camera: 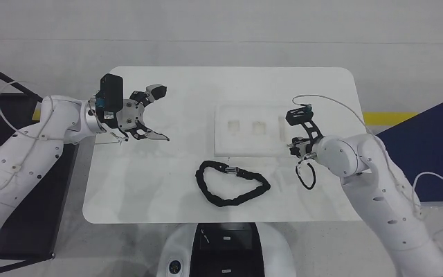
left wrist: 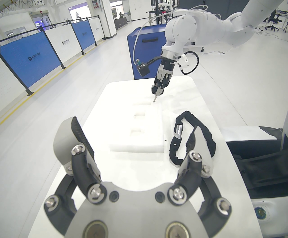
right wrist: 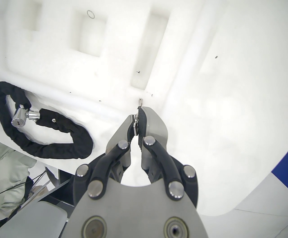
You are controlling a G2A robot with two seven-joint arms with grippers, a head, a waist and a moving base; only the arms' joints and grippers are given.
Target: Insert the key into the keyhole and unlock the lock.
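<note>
A black fabric-covered chain lock [camera: 231, 184] lies looped near the table's front edge; its silver cylinder [right wrist: 19, 119] shows the keyhole. My right gripper [right wrist: 136, 117] is shut on the small metal key [right wrist: 136, 126], whose tip [right wrist: 140, 101] points down at the corner of the white foam tray [camera: 256, 129]. From the left wrist view the key's blade [left wrist: 154, 99] hangs just above the tray's far slot. My left gripper [left wrist: 135, 133] is open and empty, held above the table's left side, well away from the chain lock [left wrist: 191, 139].
The foam tray [right wrist: 56, 67] has three shallow recesses and lies mid-table, behind the lock. A thin wire ring [right wrist: 90, 13] rests on the foam. The table's front edge runs close to the chain. A blue cabinet [left wrist: 146, 51] stands beyond the table.
</note>
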